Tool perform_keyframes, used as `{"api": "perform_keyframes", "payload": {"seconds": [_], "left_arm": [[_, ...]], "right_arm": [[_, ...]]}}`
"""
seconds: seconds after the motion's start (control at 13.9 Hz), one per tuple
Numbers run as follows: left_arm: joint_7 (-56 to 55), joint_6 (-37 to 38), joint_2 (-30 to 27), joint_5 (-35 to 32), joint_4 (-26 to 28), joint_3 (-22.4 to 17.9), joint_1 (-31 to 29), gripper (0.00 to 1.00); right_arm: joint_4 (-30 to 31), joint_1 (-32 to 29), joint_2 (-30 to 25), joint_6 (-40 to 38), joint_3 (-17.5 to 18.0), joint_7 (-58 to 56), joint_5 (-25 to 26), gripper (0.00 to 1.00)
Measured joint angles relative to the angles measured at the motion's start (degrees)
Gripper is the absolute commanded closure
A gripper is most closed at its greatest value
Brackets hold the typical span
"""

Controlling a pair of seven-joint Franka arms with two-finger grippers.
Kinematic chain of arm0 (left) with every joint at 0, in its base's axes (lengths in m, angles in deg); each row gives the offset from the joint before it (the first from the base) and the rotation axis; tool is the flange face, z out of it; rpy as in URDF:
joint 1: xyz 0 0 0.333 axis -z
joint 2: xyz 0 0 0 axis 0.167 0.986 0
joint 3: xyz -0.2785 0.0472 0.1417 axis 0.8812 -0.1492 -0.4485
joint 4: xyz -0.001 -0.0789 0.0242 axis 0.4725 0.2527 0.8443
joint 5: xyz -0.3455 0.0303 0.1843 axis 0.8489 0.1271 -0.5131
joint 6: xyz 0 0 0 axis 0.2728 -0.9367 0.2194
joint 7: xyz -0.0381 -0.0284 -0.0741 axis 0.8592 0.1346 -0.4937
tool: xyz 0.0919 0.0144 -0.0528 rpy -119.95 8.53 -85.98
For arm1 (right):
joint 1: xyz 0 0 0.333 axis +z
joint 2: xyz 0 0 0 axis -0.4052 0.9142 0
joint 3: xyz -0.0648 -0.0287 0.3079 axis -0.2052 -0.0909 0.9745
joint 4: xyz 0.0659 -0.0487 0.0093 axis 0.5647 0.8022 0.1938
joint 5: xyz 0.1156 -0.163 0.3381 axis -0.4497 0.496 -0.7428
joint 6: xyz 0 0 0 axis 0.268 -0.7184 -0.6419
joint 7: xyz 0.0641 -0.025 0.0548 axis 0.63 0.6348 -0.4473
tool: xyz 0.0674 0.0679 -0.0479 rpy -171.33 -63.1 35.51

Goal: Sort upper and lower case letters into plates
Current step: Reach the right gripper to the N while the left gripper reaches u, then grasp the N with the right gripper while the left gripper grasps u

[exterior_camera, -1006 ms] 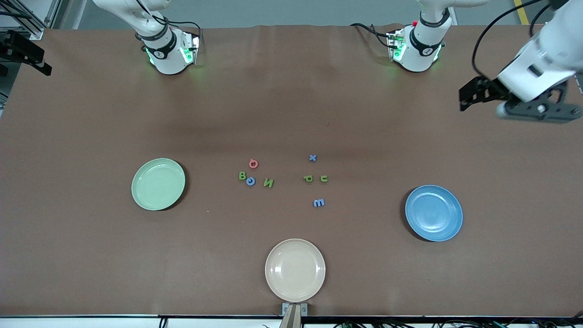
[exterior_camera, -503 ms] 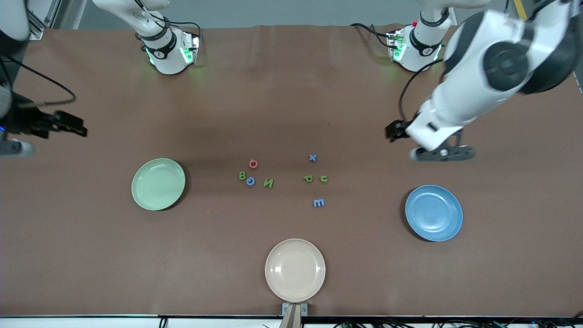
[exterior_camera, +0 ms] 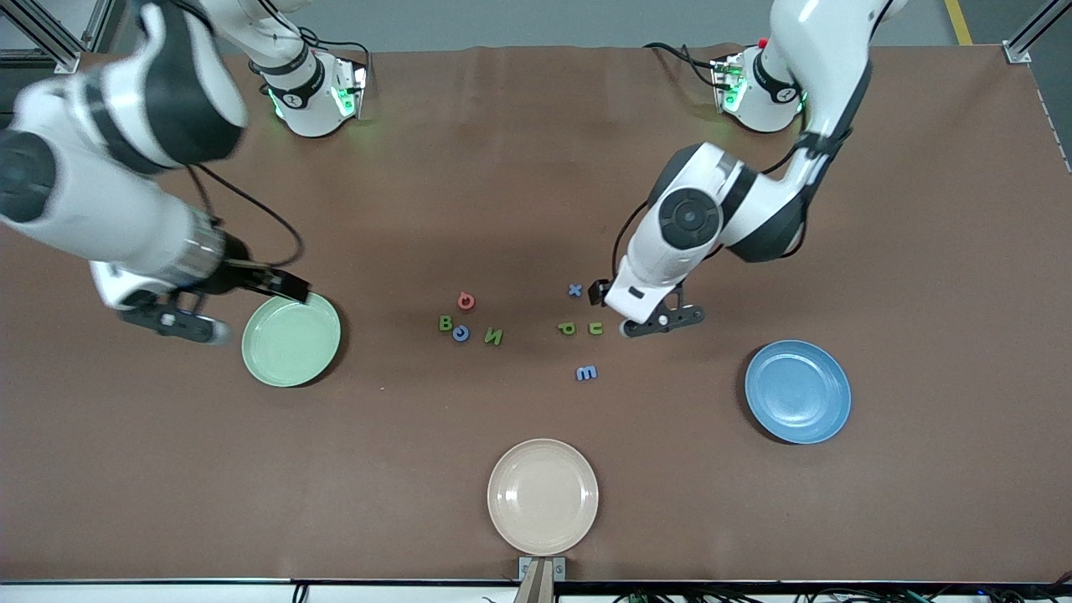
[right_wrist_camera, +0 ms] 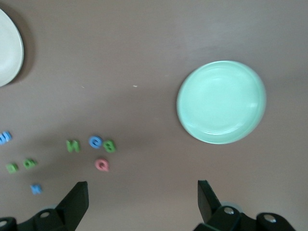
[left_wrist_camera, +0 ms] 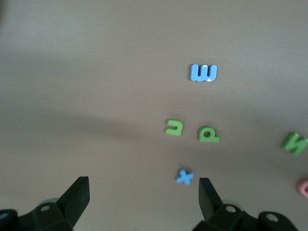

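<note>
Eight small letters lie mid-table in two loose groups. Toward the right arm's end are a red Q (exterior_camera: 466,301), green B (exterior_camera: 445,323), blue G (exterior_camera: 461,333) and green N (exterior_camera: 494,337). Toward the left arm's end are a blue x (exterior_camera: 574,290), green p (exterior_camera: 567,328), green n (exterior_camera: 595,328) and blue m (exterior_camera: 586,373). My left gripper (exterior_camera: 662,321) hangs open and empty beside the n, with the x (left_wrist_camera: 184,176) close to one fingertip. My right gripper (exterior_camera: 176,322) is open and empty beside the pale green plate (exterior_camera: 291,343). The blue plate (exterior_camera: 797,391) holds nothing.
A cream-beige plate (exterior_camera: 543,497) sits by the table edge nearest the front camera, also at the border of the right wrist view (right_wrist_camera: 7,48). The brown table top (exterior_camera: 536,167) is bare between the arm bases and the letters.
Both arms have swung in from the table's ends. The left gripper came down beside the small letters; the right gripper arrived beside the pale green plate. No letter or plate has moved.
</note>
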Motion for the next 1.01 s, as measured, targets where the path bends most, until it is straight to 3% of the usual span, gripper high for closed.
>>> {"api": "perform_keyframes", "payload": {"seconds": [0.22,0.36,0.43,0.79,1.01], "left_arm": [[-4.1,-5.9,4.8,-3.5,-0.1,0.0,1.3,0.13],[-4.6,-8.7,7.3,-6.1,-0.2,0.0,2.3,0.19],[-5.1,-9.9,8.5,-8.1,-0.2,0.0,2.7,0.20],[-5.3,-14.9,12.7,-10.2,-0.3,0.0,3.1,0.29],[-5.3,-15.5,13.3,-10.3,-0.4,-0.1,3.3,0.35]], "right_arm": [[6.9,7.5,4.8,15.8,0.1,12.6,-0.2,0.03],[7.5,12.0,9.8,24.0,0.1,18.8,-0.2,0.18],[7.5,13.7,12.1,26.7,0.1,20.2,-0.1,0.20],[6.7,17.8,19.0,30.7,-0.1,21.7,0.0,0.22],[3.3,19.3,23.1,31.0,-0.2,23.1,1.2,0.24]]}}
